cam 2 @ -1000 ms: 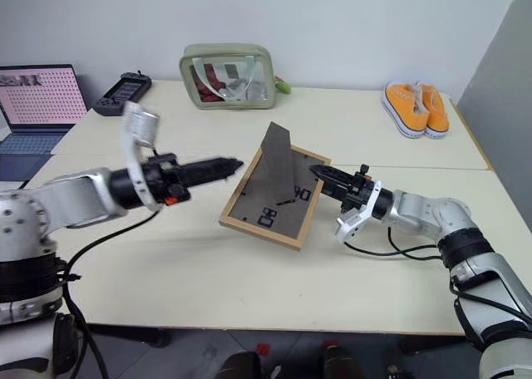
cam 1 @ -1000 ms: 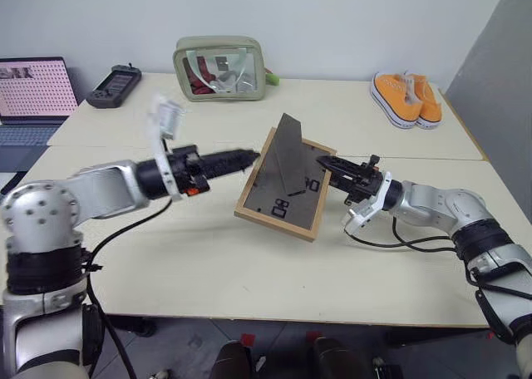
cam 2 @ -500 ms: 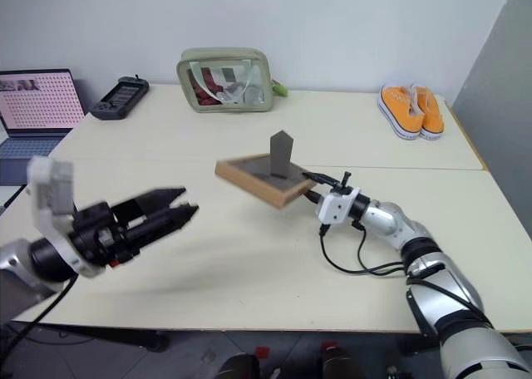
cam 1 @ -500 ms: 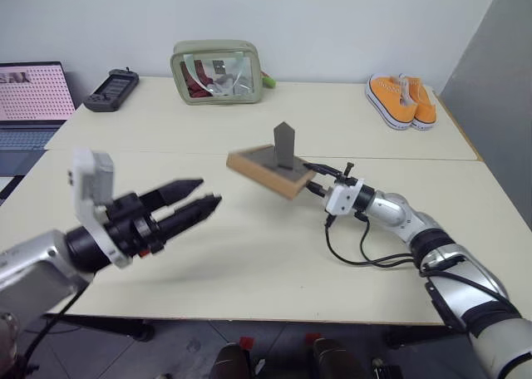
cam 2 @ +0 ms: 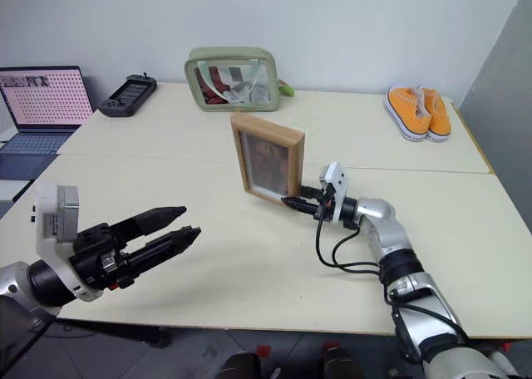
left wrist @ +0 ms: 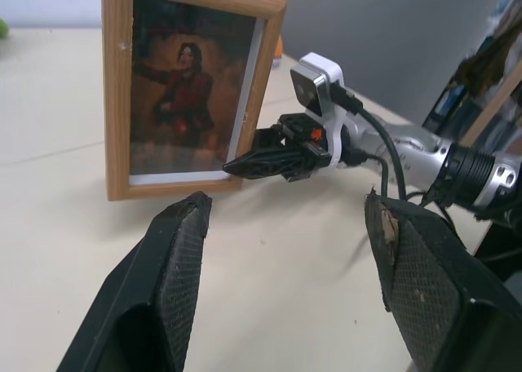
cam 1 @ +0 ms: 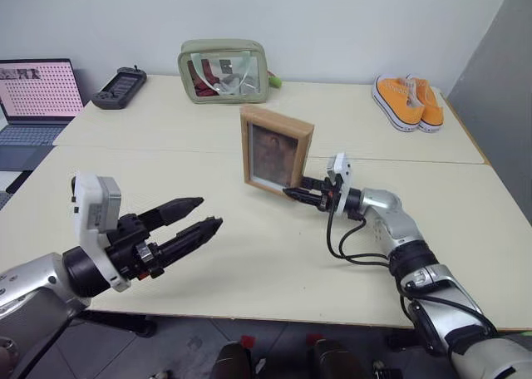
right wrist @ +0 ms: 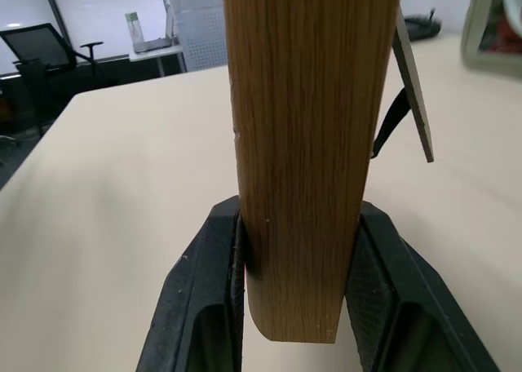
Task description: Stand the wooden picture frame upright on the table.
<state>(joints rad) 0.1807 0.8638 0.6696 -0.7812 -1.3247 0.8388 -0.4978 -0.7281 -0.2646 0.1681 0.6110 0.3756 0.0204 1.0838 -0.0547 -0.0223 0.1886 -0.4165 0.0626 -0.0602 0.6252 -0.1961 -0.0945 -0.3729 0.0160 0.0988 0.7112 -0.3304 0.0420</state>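
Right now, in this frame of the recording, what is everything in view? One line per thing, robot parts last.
Small light-wood picture frame: one, portrait facing the robot, upright at mid-table, lower right edge clamped.
Pale cream table: one, seam across it.
Olive-green clear-fronted pouch: one, far side of the table.
Orange canvas shoes: one pair, far right corner.
Black handheld controller: one, far left.
Open laptop: one, pink screen, left edge.
Left pincer: black, open, holding nothing, near left.
Right pincer: black, shut on the frame's edge.
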